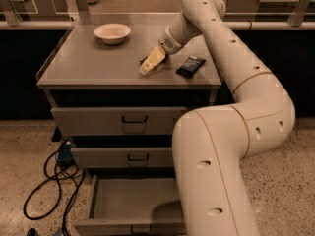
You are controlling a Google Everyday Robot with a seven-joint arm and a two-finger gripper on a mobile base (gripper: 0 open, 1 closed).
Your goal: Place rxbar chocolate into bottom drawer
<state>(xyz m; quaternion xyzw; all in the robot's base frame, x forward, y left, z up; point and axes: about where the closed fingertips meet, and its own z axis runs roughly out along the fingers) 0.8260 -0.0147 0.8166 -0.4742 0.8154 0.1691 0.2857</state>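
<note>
The tool (pixel 146 68) sits low over the middle of the grey worktop (pixel 88 63), its pale yellow tip slanting down to the left and at, or just above, the surface. From this angle it reads as one wedge, so whether it is open or closed cannot be told. No object can be made out in its hold, though a small dark shape at its upper left edge is too unclear to name.

The rxbar chocolate (pixel 190 66) lies flat on the worktop just to the right of the tool, apart from it, near the right front corner. Its dark wrapper shows faint pale marks that cannot be read. A shallow white bowl (pixel 112 32) stands well apart, towards the back left.

Below, the top drawer (pixel 118 120) and the middle drawer (pixel 123 157) are closed. The bottom drawer (pixel 133 200) is pulled out, its inside bare where visible. The white arm (pixel 246 73) hides the right part of all three drawers, and the lower edge of the view cuts off the bottom drawer's front, with only a trace of the handle showing.

Dark cables (pixel 49 186) loop on the speckled floor at the left, leading to a small blue item (pixel 64 154) half hidden beside the cabinet.
</note>
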